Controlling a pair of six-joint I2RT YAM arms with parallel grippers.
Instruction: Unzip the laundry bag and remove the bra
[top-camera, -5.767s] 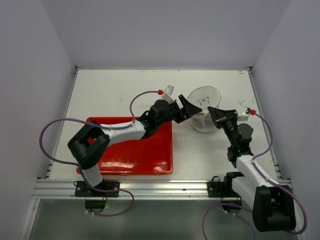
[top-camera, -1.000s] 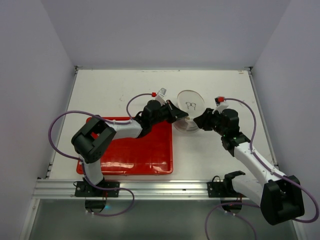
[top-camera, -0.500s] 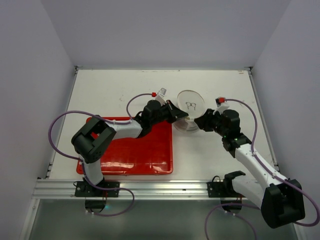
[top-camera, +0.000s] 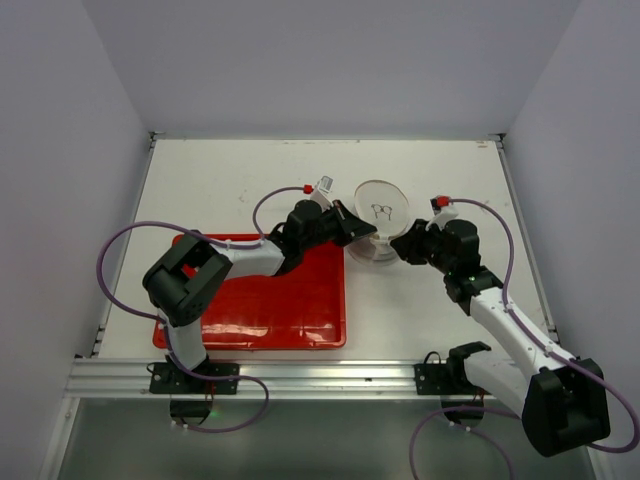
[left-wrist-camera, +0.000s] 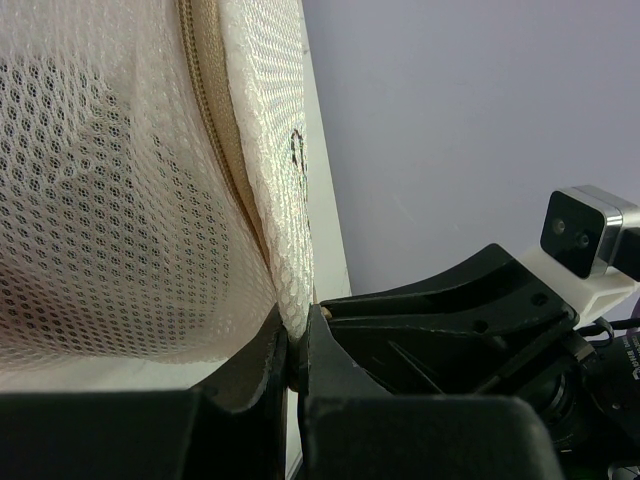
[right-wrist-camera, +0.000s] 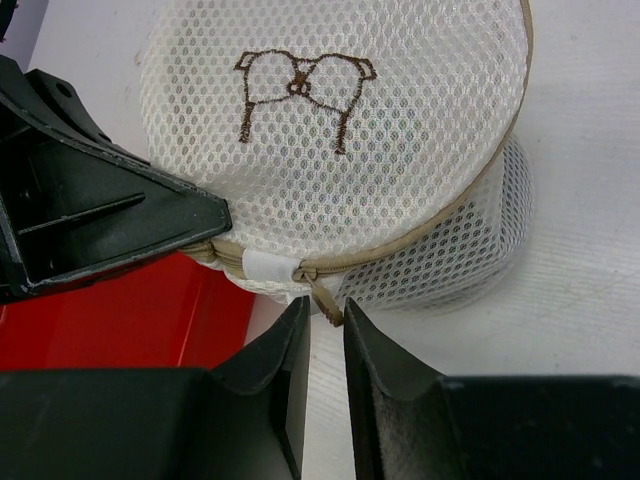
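Holding the laundry bag (top-camera: 382, 212) tilted just past the red tray's (top-camera: 250, 320) far right corner, rim pinched in the left gripper (top-camera: 357, 234). Straddling the zipper tab (right-wrist-camera: 326, 299) with the right gripper (right-wrist-camera: 325, 312), fingers narrowly apart, clamp unclear.

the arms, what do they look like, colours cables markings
The left arm and right arm have white links and black joints. The left gripper and right gripper are black with wedge-shaped fingers. A purple cable loops along each arm to a red plug.

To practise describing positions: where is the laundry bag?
In the top view the laundry bag sits right of centre, off the far right corner of the red tray, between the left gripper and right gripper.
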